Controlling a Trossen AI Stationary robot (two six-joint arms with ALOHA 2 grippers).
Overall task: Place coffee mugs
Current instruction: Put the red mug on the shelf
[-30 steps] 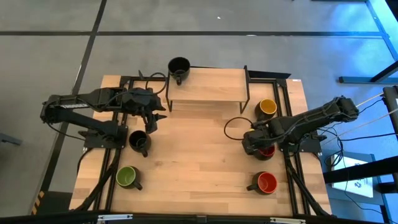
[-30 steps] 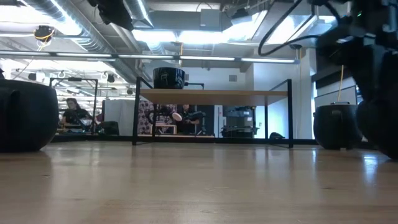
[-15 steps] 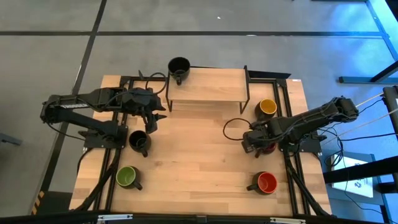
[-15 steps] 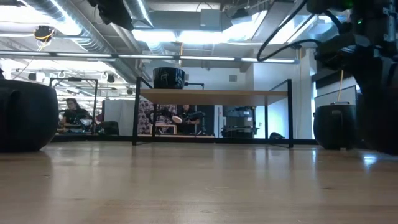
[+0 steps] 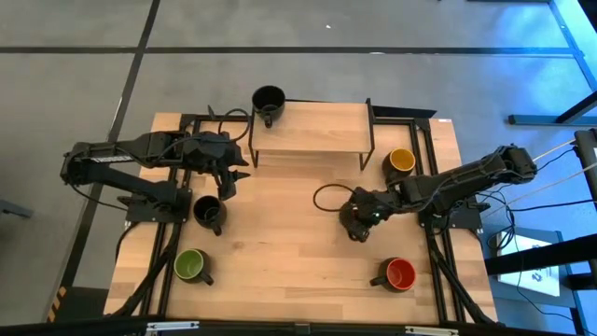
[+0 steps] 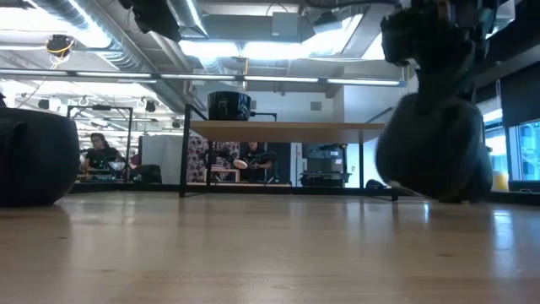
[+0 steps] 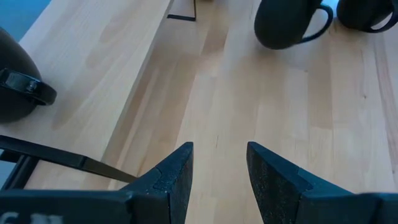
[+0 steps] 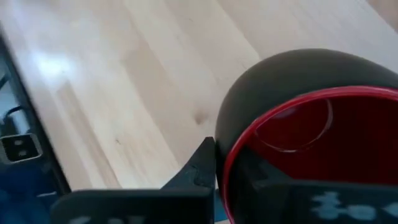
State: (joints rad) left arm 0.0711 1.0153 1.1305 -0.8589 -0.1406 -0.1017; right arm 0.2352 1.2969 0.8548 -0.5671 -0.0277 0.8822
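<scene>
Right gripper (image 5: 359,224): located right of tabletop (image 5: 289,243) centre, fingers pinching the rim of the dark red mug (image 8: 305,130), which hangs above the wood. Orange-red mug (image 5: 399,274): at 5 o'clock from it. Green mug (image 5: 190,266): at 8 o'clock. Black mug (image 5: 209,213): at 9 o'clock. Left gripper (image 5: 230,179): just beyond the black mug, fingers (image 7: 171,174) spread, holding nothing. Yellow mug (image 5: 401,161): at 1 o'clock. Second black mug (image 5: 269,100): on the raised shelf (image 5: 312,129), at 11 o'clock.
</scene>
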